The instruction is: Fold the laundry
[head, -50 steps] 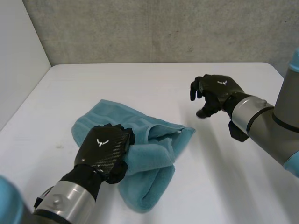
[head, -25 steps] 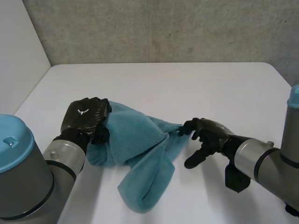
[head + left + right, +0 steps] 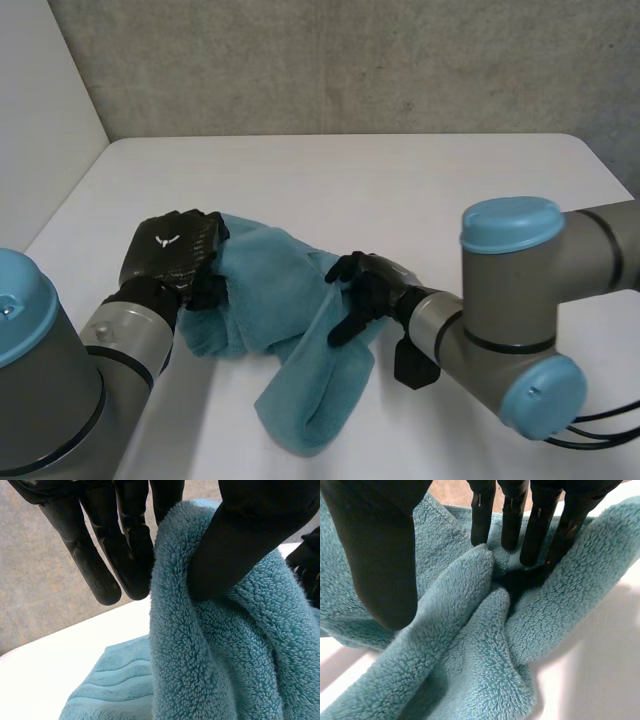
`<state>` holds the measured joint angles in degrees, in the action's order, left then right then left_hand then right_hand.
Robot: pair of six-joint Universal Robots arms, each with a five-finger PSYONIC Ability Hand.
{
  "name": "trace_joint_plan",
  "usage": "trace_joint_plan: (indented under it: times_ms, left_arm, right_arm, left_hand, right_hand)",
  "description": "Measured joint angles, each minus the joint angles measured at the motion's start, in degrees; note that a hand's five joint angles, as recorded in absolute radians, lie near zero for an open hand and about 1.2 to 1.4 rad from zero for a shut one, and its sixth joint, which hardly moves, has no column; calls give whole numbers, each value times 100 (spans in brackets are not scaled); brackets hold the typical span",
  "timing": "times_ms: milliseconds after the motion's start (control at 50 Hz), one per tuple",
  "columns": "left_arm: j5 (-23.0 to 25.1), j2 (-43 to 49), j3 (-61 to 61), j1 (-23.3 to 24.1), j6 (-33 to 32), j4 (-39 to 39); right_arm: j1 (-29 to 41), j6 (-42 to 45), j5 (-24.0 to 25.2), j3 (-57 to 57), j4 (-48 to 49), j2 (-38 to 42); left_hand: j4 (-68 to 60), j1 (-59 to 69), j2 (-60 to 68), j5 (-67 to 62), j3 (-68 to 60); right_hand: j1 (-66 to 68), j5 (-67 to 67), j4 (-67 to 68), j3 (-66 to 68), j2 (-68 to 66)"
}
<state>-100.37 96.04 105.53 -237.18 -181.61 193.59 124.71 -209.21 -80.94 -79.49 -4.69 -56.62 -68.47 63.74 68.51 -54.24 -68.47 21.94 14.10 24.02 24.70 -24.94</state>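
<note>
A teal terry towel (image 3: 275, 285) lies crumpled on the white table (image 3: 400, 190), with one end hanging toward the front edge. My left hand (image 3: 172, 252) is at the towel's left edge and holds it raised. In the left wrist view the thumb (image 3: 250, 535) pinches a thick fold of towel (image 3: 225, 655) against the fingers (image 3: 100, 560). My right hand (image 3: 365, 290) is at the towel's right side. In the right wrist view its straight fingers (image 3: 537, 525) touch a crease of the towel (image 3: 470, 655), and its thumb (image 3: 380, 555) stands apart over a ridge of cloth.
A grey wall runs behind the table's far edge, and a white wall stands to the left. Bare tabletop stretches behind the towel and to its right. My right arm's elbow (image 3: 510, 300) bulks over the table's right front.
My left hand has drawn the towel's edge up and to the left. My right hand has come from the far right down onto the towel's right side, its fingers straightening.
</note>
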Motion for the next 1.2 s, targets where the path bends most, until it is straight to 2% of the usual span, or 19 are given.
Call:
trace_joint_plan:
  times_ms: [140, 160, 200, 240, 340, 400, 500, 560, 700, 780, 800, 820, 840, 860, 980, 1000, 1060, 1140, 1200]
  left_arm:
    - [0, 2, -52, -21, -1, 8]
    - [3, 3, -83, -26, 0, 15]
    - [4, 2, -101, -28, 1, 20]
    - [11, 3, -134, -29, 2, 30]
    - [65, 3, -423, -62, -5, 58]
    - [100, 1, -773, -116, -10, 53]
    - [124, -53, -1898, -306, -22, -62]
    - [96, -160, -2539, -376, -24, -159]
    - [-130, -805, -3239, -382, 17, -275]
    - [-207, -1103, -2942, -349, 18, -275]
    - [-222, -1184, -2735, -336, 11, -270]
    - [-222, -1184, -2735, -336, 11, -270]
    - [-230, -1242, -2462, -321, -2, -260]
    - [-229, -1253, -2359, -316, -7, -253]
    - [-223, -1220, -1942, -300, -28, -211]
    - [-216, -1118, -1715, -295, -54, -153]
    - [-212, -989, -1597, -296, -106, -102]
    - [-211, -864, -1538, -298, -169, -68]
    - [-206, -683, -1480, -292, -275, -46]
  right_arm:
    - [252, -24, -224, 440, -12, 357]
    - [337, -90, -320, 578, -12, 422]
    - [364, -122, -360, 625, -13, 439]
    - [393, -158, -431, 686, -7, 438]
    - [374, -23, -764, 842, 80, 238]
    - [341, 314, -922, 969, 141, -15]
    - [102, 2048, -1216, 1659, 434, -853]
    - [11, 2719, -1313, 2047, 685, -1096]
    - [-70, 3372, -1269, 2739, 1045, -1637]
    - [-67, 3314, -1083, 2650, 644, -1745]
    - [-63, 3215, -1002, 2485, 399, -1747]
    - [-63, 3215, -1002, 2485, 399, -1747]
    - [-57, 3032, -927, 2188, 126, -1722]
    - [-55, 2958, -905, 2077, 49, -1711]
    - [-43, 2401, -807, 1274, -221, -1629]
    - [-36, 1831, -663, 547, -283, -1526]
    - [-35, 1360, -435, 45, -278, -1403]
    - [-31, 985, -177, -242, -260, -1261]
    - [-10, 412, 245, -472, -243, -939]
  left_hand:
    - [0, 0, 3, 0, 0]
    - [0, 0, 4, 0, 0]
    - [0, 0, 4, 0, 0]
    - [0, 0, 5, 0, 0]
    - [-1, 0, 6, 0, 0]
    - [-1, 0, 7, 0, -2]
    - [-1, 0, 8, 0, -3]
    - [-1, -2, 7, 0, -3]
    - [-1, -2, 8, 0, -3]
    - [-1, -2, 8, 0, -3]
    - [-1, -2, 9, 0, -3]
    - [-1, -2, 9, 0, -3]
    - [-1, -2, 11, 0, -3]
    - [-1, -2, 12, 0, -4]
    - [-1, -2, 15, 0, -8]
    - [-2, -2, 15, 0, -11]
    - [-1, -2, 16, 0, -11]
    - [-2, -2, 17, 0, -11]
    - [-2, -2, 17, 0, -12]
  right_hand:
    - [141, 300, 289, 217, -231]
    - [1680, 1952, 2063, 1997, -2070]
    - [1680, 1952, 2063, 1997, -2070]
    - [2857, 3292, 3470, 3399, -3380]
    - [3514, 4208, 4413, 4289, -4240]
    - [3514, 4219, 4422, 4290, -4241]
    - [3514, 4221, 4429, 4307, -4241]
    - [3514, 4238, 4430, 4313, -4241]
    - [3514, 4244, 4432, 4315, -4241]
    - [3355, 4089, 4234, 4088, -4026]
    - [2337, 3083, 3081, 2993, -2931]
    - [2337, 3083, 3081, 2993, -2931]
    - [1537, 2087, 2035, 1899, -1827]
    - [1322, 1760, 1725, 1652, -1558]
    - [1145, 1415, 1382, 1334, -1361]
    - [1081, 1309, 1276, 1258, -1319]
    - [736, 958, 937, 878, -905]
    - [582, 759, 753, 661, -679]
    - [425, 543, 542, 481, -458]
